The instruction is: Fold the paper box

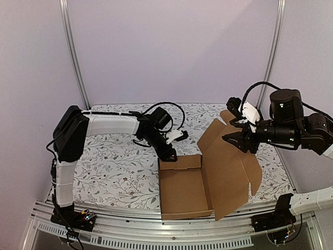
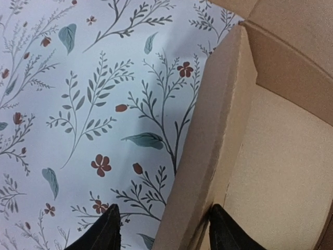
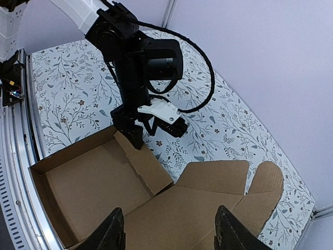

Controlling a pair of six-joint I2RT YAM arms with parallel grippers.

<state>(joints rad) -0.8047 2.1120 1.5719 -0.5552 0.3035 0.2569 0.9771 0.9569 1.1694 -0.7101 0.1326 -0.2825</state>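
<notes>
The paper box (image 1: pixel 182 190) is brown cardboard and lies at the near middle of the table. Its tray has raised walls, and its lid (image 1: pixel 231 166) leans open to the right with flaps spread. My left gripper (image 1: pixel 170 154) is at the tray's far left corner. In the left wrist view it (image 2: pixel 166 233) is open and straddles the far wall (image 2: pixel 208 156), with one finger (image 2: pixel 106 232) outside and the other inside. My right gripper (image 1: pixel 237 139) hovers above the lid. In the right wrist view it (image 3: pixel 169 232) is open and empty over the lid panel (image 3: pixel 208 208).
A floral cloth (image 1: pixel 114 161) covers the table. A metal rail (image 1: pixel 156 229) runs along the near edge. Upright frame posts (image 1: pixel 75 52) stand at the back corners against lilac walls. The left arm's black cable (image 1: pixel 174 112) loops behind its wrist.
</notes>
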